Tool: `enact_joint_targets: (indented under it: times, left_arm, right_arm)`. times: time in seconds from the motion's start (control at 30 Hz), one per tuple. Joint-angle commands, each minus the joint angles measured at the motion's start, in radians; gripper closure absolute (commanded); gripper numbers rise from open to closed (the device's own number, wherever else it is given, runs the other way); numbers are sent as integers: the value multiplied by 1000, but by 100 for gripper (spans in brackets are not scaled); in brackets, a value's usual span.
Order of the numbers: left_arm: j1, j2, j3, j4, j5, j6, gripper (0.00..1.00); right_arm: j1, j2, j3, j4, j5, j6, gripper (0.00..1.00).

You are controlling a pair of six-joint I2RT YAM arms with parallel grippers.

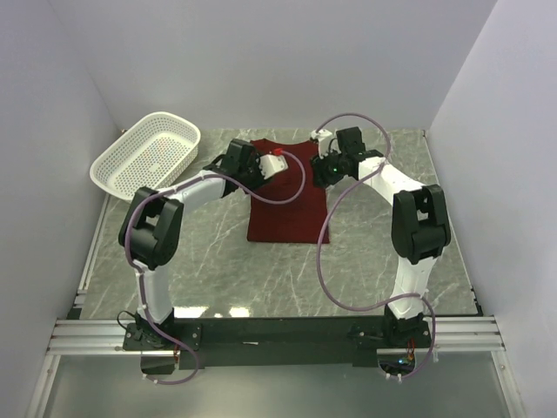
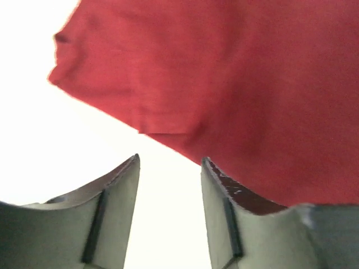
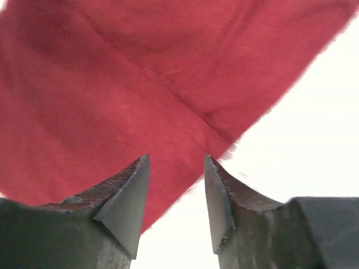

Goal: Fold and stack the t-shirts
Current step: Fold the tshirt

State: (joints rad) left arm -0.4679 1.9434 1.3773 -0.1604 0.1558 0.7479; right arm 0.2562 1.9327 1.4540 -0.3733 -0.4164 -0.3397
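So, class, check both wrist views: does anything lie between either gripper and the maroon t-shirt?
Nothing visible does. The left gripper and the right gripper are both open right at the t-shirt, with red cloth directly ahead of their fingers. The white basket sits off to the left, apart from the cloth.

1. Your right gripper [image 3: 175,165] has its jaws parted, with a clear gap between the two dark fingers [image 3: 126,207].
2. The red t-shirt [image 3: 112,84] fills the top and left of your view, just beyond the fingertips.
3. Its edge runs diagonally from the upper right down to the gap, and a faint seam line meets that edge.
4. On the right you see only a washed-out white surface [image 3: 314,140].
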Motion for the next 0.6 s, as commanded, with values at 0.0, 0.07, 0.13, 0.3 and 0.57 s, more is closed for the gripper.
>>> enact_joint_targets:
  times: [0.0, 0.07, 0.13, 0.3, 0.57]
  left_arm:
    - [5, -92, 31, 145, -113, -111, 44]
    - [5, -130, 20, 153, -147, -139, 44]
    - [5, -197, 13, 151, -150, -179, 41]
    - [0, -458, -209, 126, 43, -242, 1]
    - [-57, -758, -687, 233, 275, 103, 1]
  right_arm:
    - [-11, -35, 46, 85, 99, 67, 48]
    - [-17, -72, 31, 100, 113, 64, 41]
    - [-26, -113, 13, 109, 116, 54, 38]
    - [-86, -197, -12, -146, -317, -306, 38]
    - [-132, -316, -237, -668, -529, -1294, 30]
